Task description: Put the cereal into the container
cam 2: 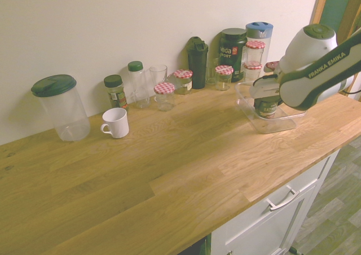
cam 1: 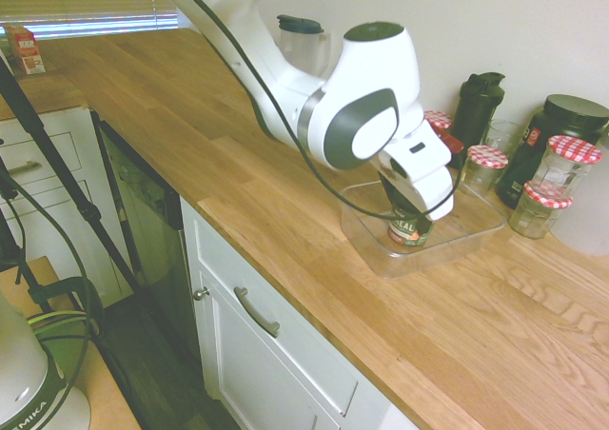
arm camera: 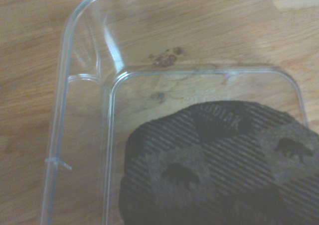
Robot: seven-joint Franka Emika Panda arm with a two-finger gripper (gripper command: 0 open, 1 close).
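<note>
The cereal [cam 1: 410, 230] is a small dark cup with a pale label, standing upright inside the container [cam 1: 366, 223], a shallow clear plastic tub on the wooden counter. My gripper [cam 1: 407, 209] reaches down from above with its fingers on either side of the cup's top, shut on it. The second exterior view shows the same cereal [cam 2: 266, 106] low in the container [cam 2: 243, 96], under the gripper [cam 2: 265, 96]. In the wrist view the cup's dark striped lid [arm camera: 219, 165] lies close below, inside a rounded corner of the container [arm camera: 75, 80].
Jars with red-checked lids [cam 1: 485, 166], a black shaker bottle [cam 1: 475, 107] and a dark tub [cam 1: 557, 130] stand close behind the container against the wall. Further along are a drinking glass [cam 2: 158, 77], spice bottle [cam 2: 115, 91], white mug [cam 2: 115, 122] and lidded canister [cam 2: 61, 108].
</note>
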